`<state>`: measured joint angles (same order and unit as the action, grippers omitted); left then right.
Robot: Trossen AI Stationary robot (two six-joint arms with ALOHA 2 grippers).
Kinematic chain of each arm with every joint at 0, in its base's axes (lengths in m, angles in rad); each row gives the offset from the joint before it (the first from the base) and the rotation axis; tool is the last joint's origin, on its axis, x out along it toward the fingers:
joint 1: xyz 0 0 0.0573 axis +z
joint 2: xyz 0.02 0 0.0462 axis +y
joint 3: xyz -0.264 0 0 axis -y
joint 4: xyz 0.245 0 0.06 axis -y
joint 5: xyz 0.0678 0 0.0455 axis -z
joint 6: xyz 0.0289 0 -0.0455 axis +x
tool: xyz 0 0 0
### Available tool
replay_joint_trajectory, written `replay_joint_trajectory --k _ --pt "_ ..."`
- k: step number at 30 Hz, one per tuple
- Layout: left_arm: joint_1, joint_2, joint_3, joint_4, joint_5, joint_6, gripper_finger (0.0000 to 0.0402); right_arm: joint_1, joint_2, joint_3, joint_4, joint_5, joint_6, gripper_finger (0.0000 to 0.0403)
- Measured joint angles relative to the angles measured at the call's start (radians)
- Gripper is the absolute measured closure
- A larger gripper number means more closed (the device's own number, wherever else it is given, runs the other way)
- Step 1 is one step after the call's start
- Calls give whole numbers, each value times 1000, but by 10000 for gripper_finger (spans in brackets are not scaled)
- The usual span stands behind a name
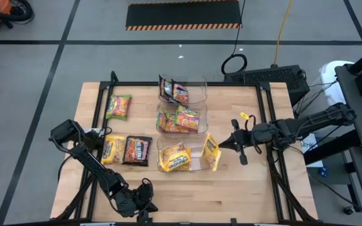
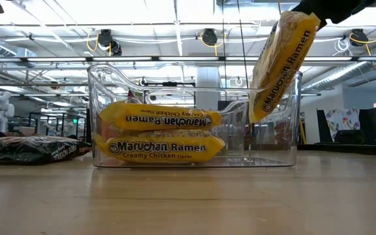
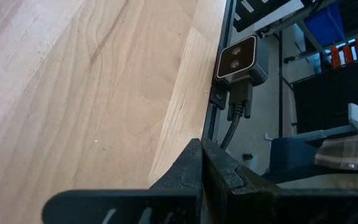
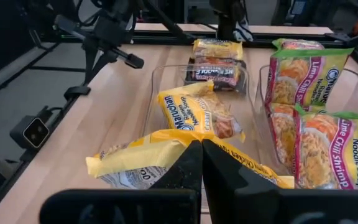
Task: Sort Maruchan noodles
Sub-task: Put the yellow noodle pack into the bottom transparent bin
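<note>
Three clear bins stand in a row down the table's middle. The far bin [image 1: 182, 91] holds dark Maruchan packets, the middle bin [image 1: 181, 118] green ones, and the near bin [image 1: 197, 164] two yellow ones [image 2: 158, 134]. My right gripper [image 1: 222, 145] is shut on another yellow packet [image 1: 212, 152] at the near bin's right wall. A green packet [image 1: 119, 107], a yellow one [image 1: 113, 149] and a dark one [image 1: 137, 150] lie flat on the table's left part. My left gripper [image 1: 144, 204] waits shut at the near edge, holding nothing. My right gripper pinches the yellow packet's upper end [image 4: 180, 140] between its two fingers. It comes from the table's right, slanting a little downward. The packet [image 2: 282, 62] hangs tilted below the fingers, clear of the table. Its lower end [image 2: 261, 111] is level with the near bin's right wall.
Bare wood lies to the right of the bins and along the near edge. A small camera [image 3: 241, 59] is mounted just off the table's near edge beside my left gripper. Dark rails [image 1: 266, 125] run along the table's sides.
</note>
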<state>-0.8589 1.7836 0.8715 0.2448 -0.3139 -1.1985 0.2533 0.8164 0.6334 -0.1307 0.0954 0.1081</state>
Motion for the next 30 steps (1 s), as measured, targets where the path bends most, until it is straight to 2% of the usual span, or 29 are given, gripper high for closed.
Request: replay_joint_trajectory --k 10,15,24,30 --pt "0 0 0 0 0 11 401 -6 3 0 -6 -59 14 403" --pt "0 0 0 0 0 10 401 -28 3 0 -23 -163 73 403" --pt "1 0 0 0 0 9 401 -71 4 0 -26 -281 89 403" --pt "1 0 0 0 0 7 401 -96 4 0 -15 -297 82 403"
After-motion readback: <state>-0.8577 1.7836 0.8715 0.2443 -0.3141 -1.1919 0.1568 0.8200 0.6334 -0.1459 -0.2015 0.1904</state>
